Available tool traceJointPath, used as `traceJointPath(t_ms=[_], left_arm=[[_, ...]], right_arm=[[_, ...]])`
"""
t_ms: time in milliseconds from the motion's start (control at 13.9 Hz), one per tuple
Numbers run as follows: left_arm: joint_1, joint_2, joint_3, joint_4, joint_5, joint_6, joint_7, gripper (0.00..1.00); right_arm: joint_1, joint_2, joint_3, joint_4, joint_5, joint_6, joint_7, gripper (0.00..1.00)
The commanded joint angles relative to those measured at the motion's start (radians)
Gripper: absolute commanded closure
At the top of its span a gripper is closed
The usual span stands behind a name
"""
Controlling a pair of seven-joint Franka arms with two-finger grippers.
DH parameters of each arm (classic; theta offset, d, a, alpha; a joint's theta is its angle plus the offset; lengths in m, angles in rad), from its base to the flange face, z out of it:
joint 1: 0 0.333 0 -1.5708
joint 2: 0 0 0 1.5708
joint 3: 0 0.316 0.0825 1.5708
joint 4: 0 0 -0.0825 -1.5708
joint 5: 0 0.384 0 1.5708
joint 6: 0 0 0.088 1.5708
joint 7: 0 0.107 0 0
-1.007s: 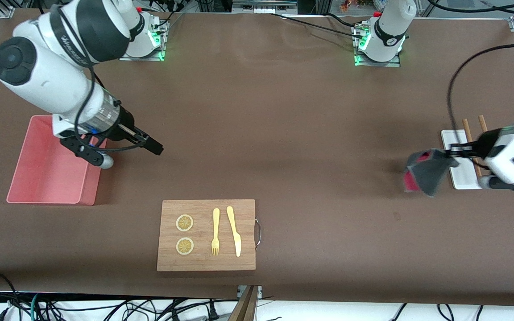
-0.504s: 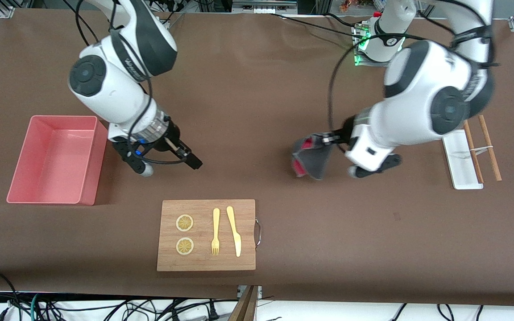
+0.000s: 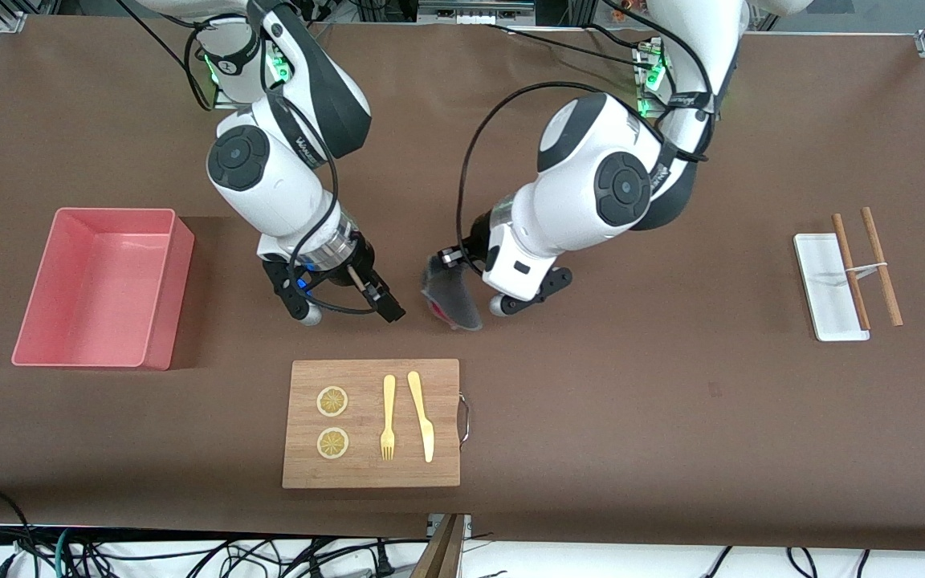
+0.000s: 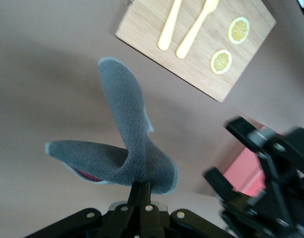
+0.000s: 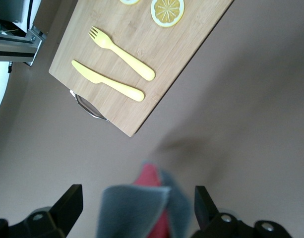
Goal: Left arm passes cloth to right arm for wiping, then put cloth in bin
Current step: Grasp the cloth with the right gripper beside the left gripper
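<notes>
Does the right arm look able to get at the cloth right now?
Probably yes. The right end effector is open and faces the cloth, which hangs from the left end effector over bare table, and the right wrist view shows the cloth ahead of its fingers.

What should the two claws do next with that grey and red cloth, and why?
Probably the right claw should ease onto the small grey and red cloth and close. The left claw is shut on the cloth, which hangs above the table, while the right claw's open fingers are still short of it.
</notes>
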State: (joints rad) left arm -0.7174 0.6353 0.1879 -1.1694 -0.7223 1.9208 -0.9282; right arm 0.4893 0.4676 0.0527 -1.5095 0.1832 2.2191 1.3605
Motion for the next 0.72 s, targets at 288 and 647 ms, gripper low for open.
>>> traceJointPath(t_ms=[288,647], left_arm=[[-0.002,0.026,0.016,0.04,-0.114,0.026,-0.06,1.0],[-0.002,0.029,0.015,0.042,-0.115,0.027,-0.06,1.0]], right_arm=[[0.011,0.046,-0.007,0.017,0.064,0.01,0.017,0.06],[0.023,0.072,-0.007,0.017,0.114,0.045,0.019,0.06]])
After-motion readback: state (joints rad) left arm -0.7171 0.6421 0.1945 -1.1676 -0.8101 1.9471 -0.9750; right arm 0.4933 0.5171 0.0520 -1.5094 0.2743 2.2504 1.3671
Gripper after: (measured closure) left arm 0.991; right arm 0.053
